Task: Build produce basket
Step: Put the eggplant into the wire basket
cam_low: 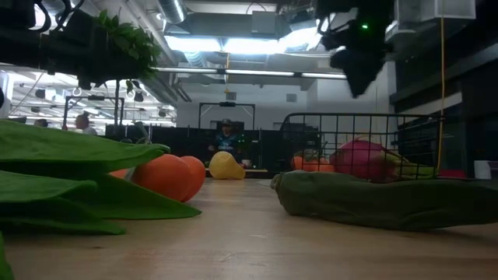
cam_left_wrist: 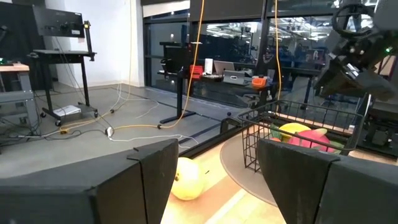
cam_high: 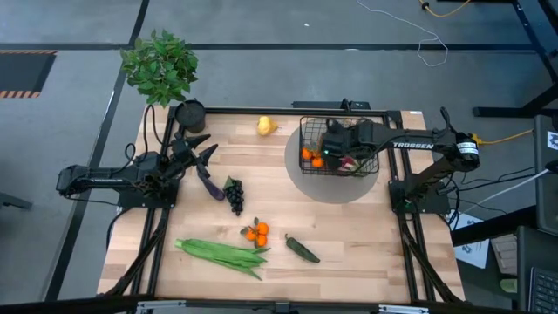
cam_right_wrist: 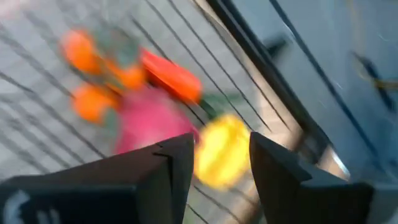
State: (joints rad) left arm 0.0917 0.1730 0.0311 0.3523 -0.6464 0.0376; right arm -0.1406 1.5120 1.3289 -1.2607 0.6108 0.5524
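The black wire basket (cam_high: 304, 124) stands on a round grey mat at the far right. In it lie a pink dragon fruit (cam_right_wrist: 146, 121), a yellow starfruit (cam_right_wrist: 225, 163), a carrot (cam_right_wrist: 171, 76) and an orange cluster (cam_right_wrist: 92, 73). My right gripper (cam_right_wrist: 221, 144) hangs open above the basket's inside, tilted down, with nothing between its fingers. My left gripper (cam_high: 202, 149) waits open at the far left, level above the table. On the table lie a pear (cam_high: 266, 126), an eggplant (cam_high: 207, 181), grapes (cam_high: 234, 194), an orange cluster (cam_high: 256, 233), green beans (cam_high: 222, 254) and a green pepper (cam_high: 302, 249).
A leafy plant (cam_high: 159, 65) in a round black pot stands at the far left corner, behind my left gripper. The wood between the pear and the pepper is bare. People show in the room beyond the far edge.
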